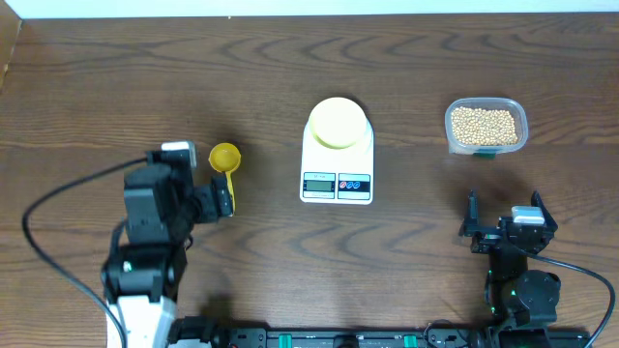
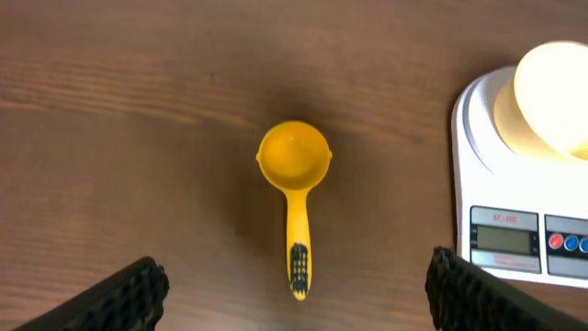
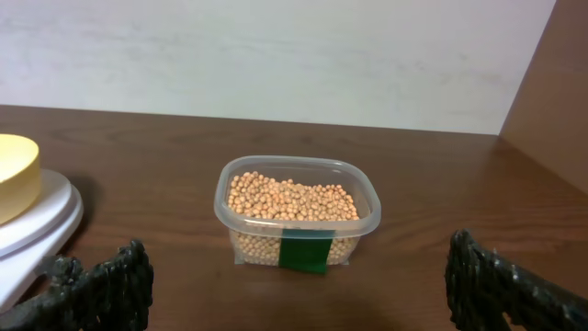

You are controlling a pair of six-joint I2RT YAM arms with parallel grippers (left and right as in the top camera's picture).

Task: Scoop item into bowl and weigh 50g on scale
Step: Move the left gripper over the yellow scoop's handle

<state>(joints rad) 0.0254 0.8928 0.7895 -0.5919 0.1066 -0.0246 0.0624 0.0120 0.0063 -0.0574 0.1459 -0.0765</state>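
left gripper (image 1: 218,199): jaws spread wide, holding nothing, sitting over the near end of the scoop's handle, one finger off to each side of it
right gripper (image 1: 505,217): also wide open and empty, well above the table, facing the tub but well short of it
scoop (image 2: 294,164): bright yellow, lying flat with the cup pointing away and the handle toward the left arm. Looks like light stiff plastic, so I'd pinch the handle partway up. It's smooth, so it might twist if grabbed right at the tip
scale (image 1: 336,184): dead centre, display too small to read
bowl (image 1: 337,123): pale yellow, sitting on the scale's platform, looks empty from above
beans (image 3: 289,200): all in the clear tub (image 3: 367,213), far right, well apart from the scale. Hard little round things, so I reckon they'll roll and bounce if the scoop tips, so keep it level
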